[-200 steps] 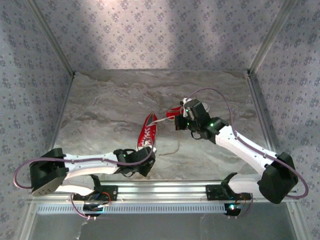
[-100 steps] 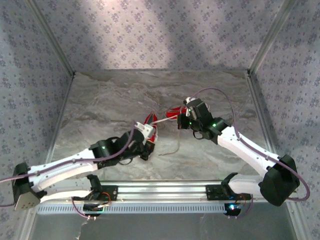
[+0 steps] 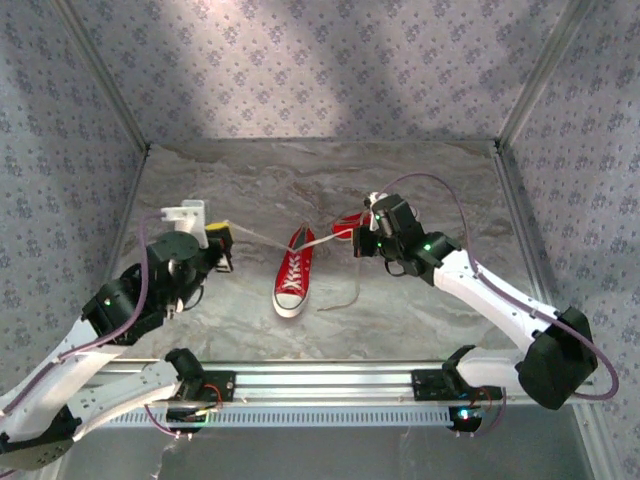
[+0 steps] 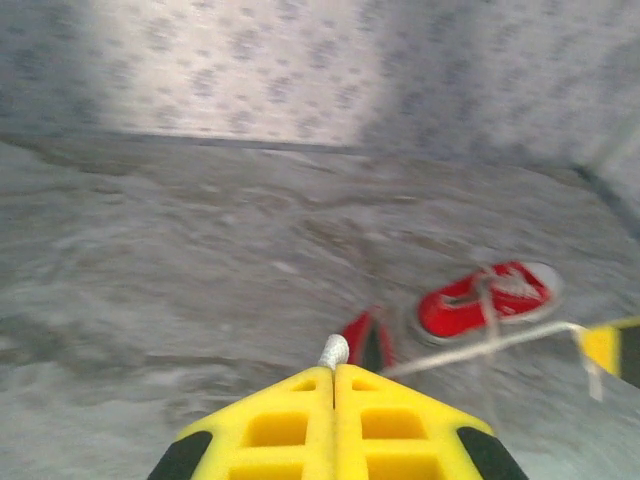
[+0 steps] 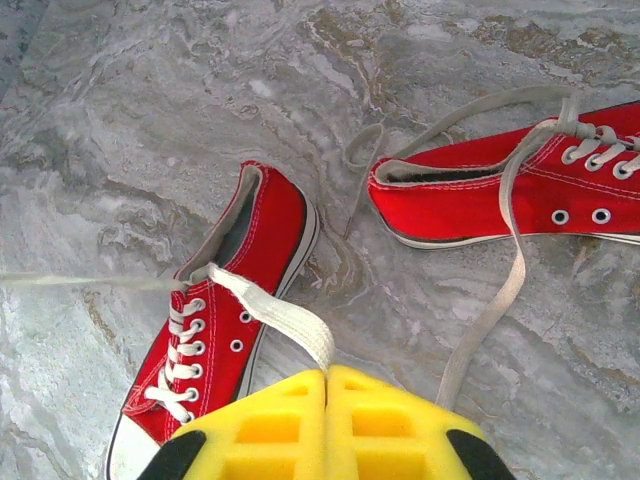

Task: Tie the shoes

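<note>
Shoes lie mid-table on the marble-look top, with the near one's laces drawn out to both sides.

My left gripper is closed flat on the left lace end, whose tip pokes out between the fingers. My right gripper is pinched shut on the right lace end. The far sneaker sits just beyond, its laces loose. I judge the sneakers light enough to slide under a hard pull, and the flat lace soft and limp, so it is best gripped near the tips. The left wrist view is blurred, so that bite may be shallow.
</note>
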Robot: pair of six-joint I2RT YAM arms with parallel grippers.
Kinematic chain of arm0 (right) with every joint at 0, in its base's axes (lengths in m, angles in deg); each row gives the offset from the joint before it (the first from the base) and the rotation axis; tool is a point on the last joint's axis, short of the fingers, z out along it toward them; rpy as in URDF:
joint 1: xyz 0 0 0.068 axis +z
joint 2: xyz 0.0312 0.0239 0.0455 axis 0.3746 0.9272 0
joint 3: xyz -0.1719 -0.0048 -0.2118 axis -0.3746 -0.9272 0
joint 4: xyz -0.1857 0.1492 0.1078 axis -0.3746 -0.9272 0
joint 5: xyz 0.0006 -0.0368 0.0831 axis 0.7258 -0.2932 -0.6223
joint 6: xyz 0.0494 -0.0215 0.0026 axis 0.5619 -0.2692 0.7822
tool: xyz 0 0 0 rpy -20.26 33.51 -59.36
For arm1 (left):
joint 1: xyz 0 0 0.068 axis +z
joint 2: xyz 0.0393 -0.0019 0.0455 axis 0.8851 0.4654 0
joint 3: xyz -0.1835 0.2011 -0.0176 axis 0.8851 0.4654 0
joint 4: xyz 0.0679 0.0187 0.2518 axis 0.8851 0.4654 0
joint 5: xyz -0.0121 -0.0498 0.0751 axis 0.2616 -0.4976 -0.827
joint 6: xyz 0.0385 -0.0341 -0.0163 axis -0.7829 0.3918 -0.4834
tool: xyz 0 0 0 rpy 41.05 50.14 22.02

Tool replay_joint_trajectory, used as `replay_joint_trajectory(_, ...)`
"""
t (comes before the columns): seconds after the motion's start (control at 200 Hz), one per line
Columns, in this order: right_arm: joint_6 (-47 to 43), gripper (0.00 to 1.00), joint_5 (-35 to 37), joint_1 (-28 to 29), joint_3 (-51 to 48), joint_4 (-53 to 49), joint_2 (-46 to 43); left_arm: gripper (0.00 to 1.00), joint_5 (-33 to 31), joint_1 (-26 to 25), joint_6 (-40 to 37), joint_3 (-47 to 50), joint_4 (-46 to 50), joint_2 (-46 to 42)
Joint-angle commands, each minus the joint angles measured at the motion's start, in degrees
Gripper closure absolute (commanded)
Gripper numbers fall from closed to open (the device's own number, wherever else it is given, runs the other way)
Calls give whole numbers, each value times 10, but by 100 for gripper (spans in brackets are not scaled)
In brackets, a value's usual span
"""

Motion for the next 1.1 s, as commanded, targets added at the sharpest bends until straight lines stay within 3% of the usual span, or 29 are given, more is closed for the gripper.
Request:
replay_joint_trajectory(0.0, -15, 100, 5, 7, 23, -13, 8, 100, -90, 21, -4, -30, 59, 7)
replay_joint_trajectory(0.17, -62, 100, -33, 28, 31, 0, 14, 100, -51, 50, -30, -45, 49, 30)
replay_joint_trajectory(0.35, -114, 100, -102, 73, 54, 21, 32, 100, 61, 108, -25, -37, 11, 55)
replay_joint_trajectory(0.56, -92, 100, -52, 106, 107, 13, 92, 100, 208, 186, -11, -7, -49, 57)
replay_joint_trajectory(0.819, -16, 100, -24, 100, 195, 3, 173, 100, 251, 203, -15, 21, -58, 30)
replay_joint_trajectory(0.974, -9, 100, -6, 97, 238, -17, 201, 100, 249, 204, -10, 35, -51, 16)
replay_joint_trajectory(1.094, -3, 100, -4, 96, 248, -20, 208, 100, 287, 204, -20, 43, -73, 5)
